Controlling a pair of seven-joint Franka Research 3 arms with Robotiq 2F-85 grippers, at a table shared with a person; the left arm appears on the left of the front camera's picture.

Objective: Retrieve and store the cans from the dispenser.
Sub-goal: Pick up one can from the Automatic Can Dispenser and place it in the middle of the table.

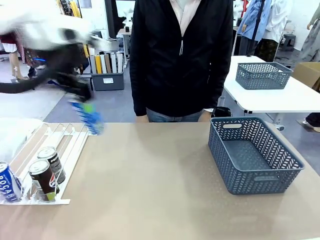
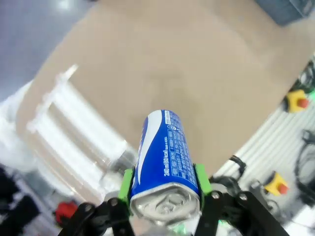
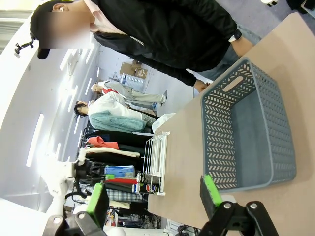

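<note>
Blue-and-white can [image 2: 165, 157] is pinched in the left tool [image 2: 165, 183], airborne above the far end of the dispenser [image 1: 62, 142]. I'd swing it across the desk [image 1: 150, 190], grip firm, and let go low inside the grey basket [image 1: 262, 181]. Right tool [image 3: 154, 192] is spread, empty.

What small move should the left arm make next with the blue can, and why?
Probably carry it across the table toward the grey basket: the left gripper is shut on the blue can, lifted above the dispenser, and the basket holds no cans.
</note>
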